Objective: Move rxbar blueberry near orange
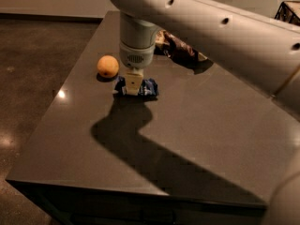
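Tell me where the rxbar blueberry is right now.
In the camera view, the rxbar blueberry sits left of centre on the table, held by the gripper, just right of the orange and apart from it.

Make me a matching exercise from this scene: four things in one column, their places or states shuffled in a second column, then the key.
Things:
1. orange
2. rxbar
3. chip bag
4. gripper

Places or states:
a. far side of the table, partly behind the arm
b. dark blue, close beside the orange
c. round, nearest the table's left edge in the view
d. lowered onto the rxbar, closed on it

Pairs: 1-c, 2-b, 3-a, 4-d.
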You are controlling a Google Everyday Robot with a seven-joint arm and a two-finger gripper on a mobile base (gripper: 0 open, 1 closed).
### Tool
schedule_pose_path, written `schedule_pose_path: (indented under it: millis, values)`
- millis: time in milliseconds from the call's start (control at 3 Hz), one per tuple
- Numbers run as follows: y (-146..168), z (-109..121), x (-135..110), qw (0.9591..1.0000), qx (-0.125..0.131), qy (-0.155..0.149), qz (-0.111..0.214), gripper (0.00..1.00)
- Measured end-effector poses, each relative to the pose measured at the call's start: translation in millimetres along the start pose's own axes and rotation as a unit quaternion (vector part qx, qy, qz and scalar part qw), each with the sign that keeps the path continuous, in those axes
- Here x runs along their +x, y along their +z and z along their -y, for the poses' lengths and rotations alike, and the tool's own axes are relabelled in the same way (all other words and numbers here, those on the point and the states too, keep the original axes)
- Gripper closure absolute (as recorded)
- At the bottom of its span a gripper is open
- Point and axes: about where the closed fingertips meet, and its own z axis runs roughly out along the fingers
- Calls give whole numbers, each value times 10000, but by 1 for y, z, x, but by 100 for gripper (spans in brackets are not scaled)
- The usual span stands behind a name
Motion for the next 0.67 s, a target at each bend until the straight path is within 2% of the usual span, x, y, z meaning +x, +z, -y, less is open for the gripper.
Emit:
schedule_pose_path:
  millis: [333, 667]
  values:
    - [10, 32, -7, 9996, 117, 186, -160, 100]
    - [17, 54, -7, 9988, 183, 345, -301, 82]
